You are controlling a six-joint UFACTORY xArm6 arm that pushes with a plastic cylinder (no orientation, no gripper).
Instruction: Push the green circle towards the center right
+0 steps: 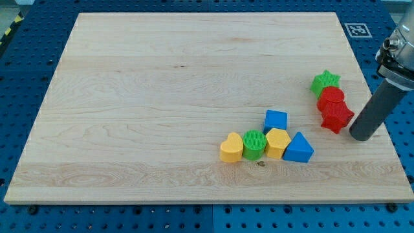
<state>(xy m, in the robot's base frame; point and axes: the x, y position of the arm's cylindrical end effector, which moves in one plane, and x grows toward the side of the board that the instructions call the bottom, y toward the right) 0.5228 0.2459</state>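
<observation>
The green circle sits on the wooden board at the lower middle right, pressed between a yellow heart on its left and a yellow hexagon-like block on its right. My tip rests at the board's right side, far to the right of the green circle and just right of a red star-shaped block.
A blue cube and a blue triangle adjoin the yellow block. A green star and a red round block stand above the red star. A blue pegboard surface surrounds the board.
</observation>
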